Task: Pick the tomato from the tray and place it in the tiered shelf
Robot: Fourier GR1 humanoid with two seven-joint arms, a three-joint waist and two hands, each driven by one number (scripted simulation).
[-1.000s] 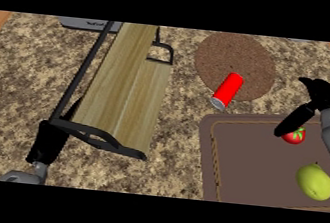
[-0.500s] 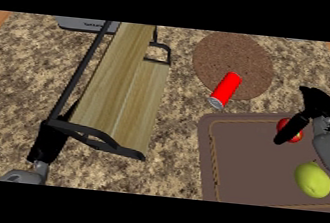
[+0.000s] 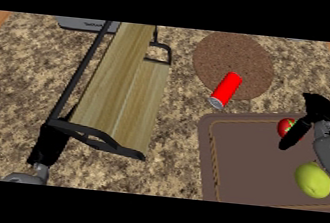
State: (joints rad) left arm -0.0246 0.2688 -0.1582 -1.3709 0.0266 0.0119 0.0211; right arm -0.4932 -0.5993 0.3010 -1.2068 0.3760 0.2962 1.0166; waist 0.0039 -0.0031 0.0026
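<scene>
Speckled stone counter (image 3: pixel 172 149): fills the view from edge to edge, carrying everything below.
Tiered shelf (image 3: pixel 125 92): pale wooden slats in a black frame, running from 12 o'clock down toward 8 o'clock; the drop-off point, well apart from the fruit.
Tray (image 3: pixel 248 162): dark brown with a thin lighter border, at 4 o'clock; holds two fruits.
Round mat (image 3: pixel 236 55): brown, cork-like, at 1 o'clock; a red can (image 3: pixel 226 90) lies tilted across its lower edge.
Right hand (image 3: pixel 317 118): black, at 3 o'clock on a grey forearm, curled over the tray's far right corner, thumb reaching down beside the fruit; whether it is pinching cannot be told.
Left hand: black, at 7 o'clock on a grey wrist, against the shelf's lower end; its state cannot be told.
Green fruit (image 3: pixel 313 180): lime-like, at 4 o'clock on the tray, near the forearm.
Tomato (image 3: pixel 287 127): red with a green stalk, on the tray's far right corner, touching or just beside the thumb.
Handling: likely light, smooth, soft-skinned and prone to roll; best taken across its widest middle, thumb opposite fingers, without squeezing.
</scene>
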